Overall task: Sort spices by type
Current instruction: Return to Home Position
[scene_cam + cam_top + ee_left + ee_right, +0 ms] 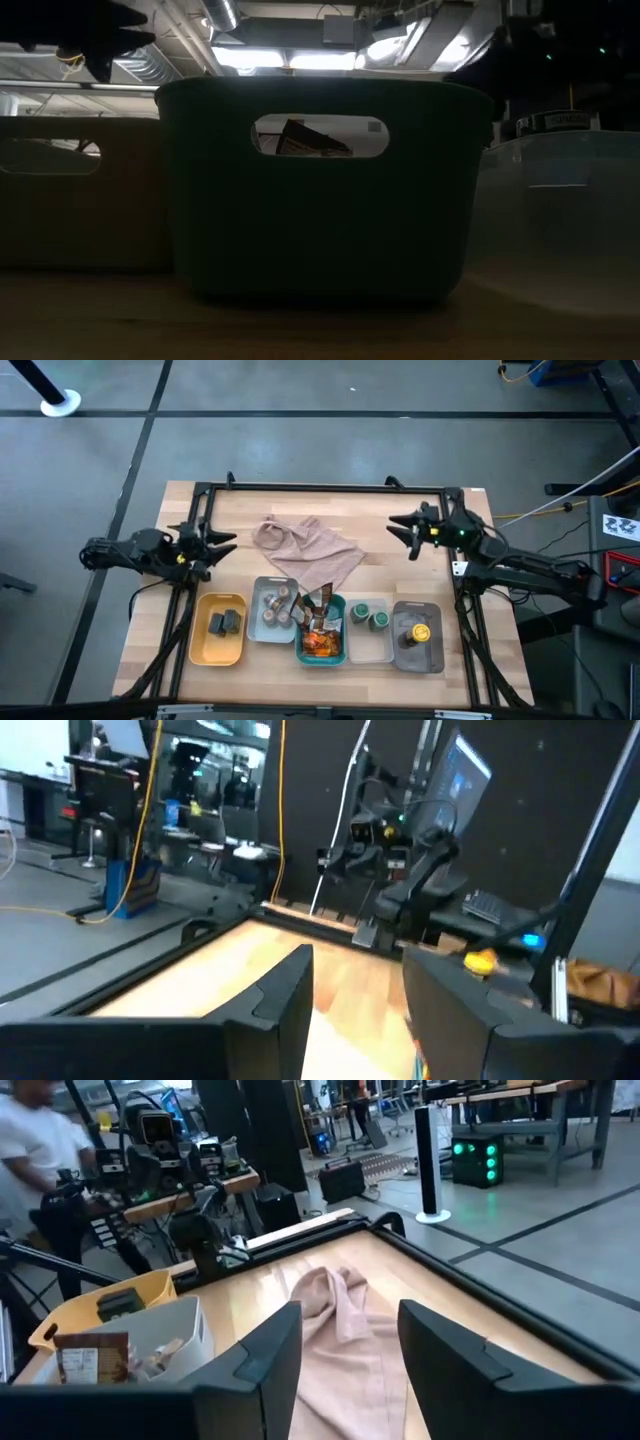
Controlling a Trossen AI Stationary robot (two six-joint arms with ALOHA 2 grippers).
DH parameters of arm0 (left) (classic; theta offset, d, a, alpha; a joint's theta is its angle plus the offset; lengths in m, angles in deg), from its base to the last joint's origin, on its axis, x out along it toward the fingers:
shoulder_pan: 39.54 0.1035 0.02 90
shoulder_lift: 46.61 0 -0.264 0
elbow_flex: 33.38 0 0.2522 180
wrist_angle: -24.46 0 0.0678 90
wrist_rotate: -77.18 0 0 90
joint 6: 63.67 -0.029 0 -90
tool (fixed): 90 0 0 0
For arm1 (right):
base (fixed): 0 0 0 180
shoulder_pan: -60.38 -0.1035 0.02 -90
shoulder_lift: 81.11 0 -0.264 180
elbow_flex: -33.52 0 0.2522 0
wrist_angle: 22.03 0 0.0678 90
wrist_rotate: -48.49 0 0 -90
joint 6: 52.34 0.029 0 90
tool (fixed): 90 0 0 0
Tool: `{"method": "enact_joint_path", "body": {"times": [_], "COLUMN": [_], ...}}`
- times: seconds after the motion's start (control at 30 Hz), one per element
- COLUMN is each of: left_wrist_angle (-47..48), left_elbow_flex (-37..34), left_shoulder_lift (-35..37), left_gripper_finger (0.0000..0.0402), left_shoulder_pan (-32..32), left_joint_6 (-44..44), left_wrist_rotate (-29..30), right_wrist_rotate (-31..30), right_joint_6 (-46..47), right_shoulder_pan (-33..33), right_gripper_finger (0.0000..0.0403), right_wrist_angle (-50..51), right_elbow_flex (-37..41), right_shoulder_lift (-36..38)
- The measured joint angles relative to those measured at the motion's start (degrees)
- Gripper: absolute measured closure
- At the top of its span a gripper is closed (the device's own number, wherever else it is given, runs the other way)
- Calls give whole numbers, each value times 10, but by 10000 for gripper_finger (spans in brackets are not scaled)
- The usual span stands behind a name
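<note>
Pale wood desk (420, 575), five trays in a row along the edge nearest the low camera, each tray's long axis running toward that camera. From the left arm's side:

- Yellow tray (200, 650) with black blocks (226, 622) side by side.
- Grey tray (254, 622) with tan-lidded jars (274, 610), lids up.
- Teal tray (322, 659) with orange packets (320, 642) crammed in on edge, one dark end poking past the rim toward the cloth (310, 552).
- Clear tray (372, 650) with green-lidded jars (368, 615), upright.
- Second grey tray (432, 655) with a yellow-lidded jar (420, 632), lid up.

Through the teal tray's handle slot in the low view, a packet corner, tilted. Print on the packet faces, too small to read.

Cloth crumpled mid-desk, just behind the trays.

Left gripper (222, 544) near the desk's left edge, well apart from the trays, fingers spread, nothing between them. Right gripper (404, 532) toward the far right, beyond the cloth, likewise released and empty, pointing toward the left one.
</note>
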Motion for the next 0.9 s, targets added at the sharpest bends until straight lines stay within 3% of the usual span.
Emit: {"method": "enact_joint_path", "body": {"times": [0.23,0.5,0.7,0.9], "left_wrist_angle": [-36,-162,-156,-147], "left_elbow_flex": [-50,-144,-160,-160], "left_shoulder_lift": [-2,-1,-1,-3], "left_gripper_finger": [261,261,261,261], "left_shoulder_pan": [0,0,1,0], "left_joint_6": [-2,-2,18,-34], "left_wrist_rotate": [-2,-1,2,2], "right_wrist_rotate": [-45,-40,-11,21], "right_joint_6": [15,47,43,29], "right_shoulder_pan": [0,0,0,0], "right_gripper_finger": [235,235,235,235], "right_wrist_angle": [-2,-83,-73,-89], "right_elbow_flex": [78,178,178,179], "right_shoulder_lift": [79,111,115,116]}}
